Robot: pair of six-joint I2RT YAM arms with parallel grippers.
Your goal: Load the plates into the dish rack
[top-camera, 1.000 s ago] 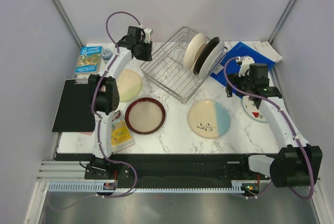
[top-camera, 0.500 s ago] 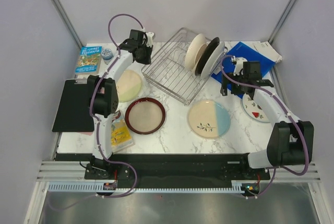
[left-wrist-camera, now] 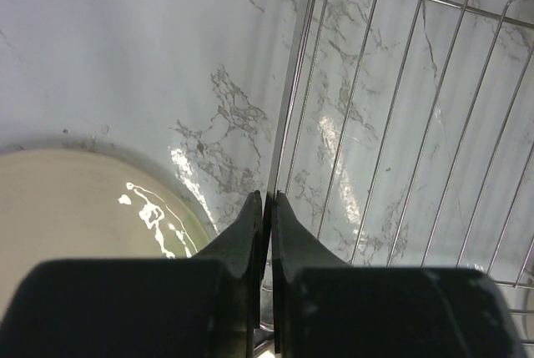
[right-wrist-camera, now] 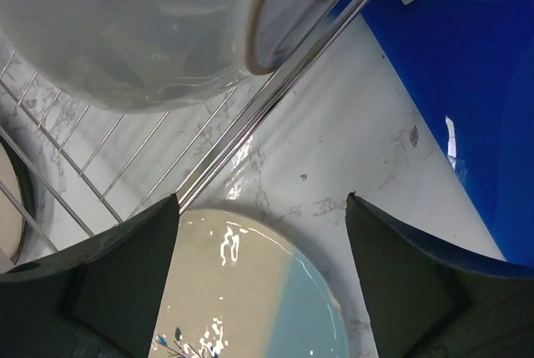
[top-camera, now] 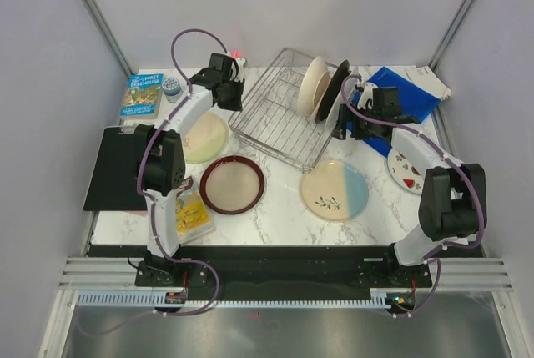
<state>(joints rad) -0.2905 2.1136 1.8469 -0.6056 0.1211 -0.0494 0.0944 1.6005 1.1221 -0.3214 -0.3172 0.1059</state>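
The dish rack [top-camera: 279, 116] sits at the back of the white marble counter [top-camera: 279, 216], with a few plates [top-camera: 321, 87] slotted upright in it. Its rim wire is pinched by the fully closed left pincer [left-wrist-camera: 265, 208] — the wide-open, empty right pincer [right-wrist-camera: 262, 204] is moving in to the rim on the rack's right side, so that both can shift the rack. The surface looks slick — plain grey walls [top-camera: 50, 57] all round.
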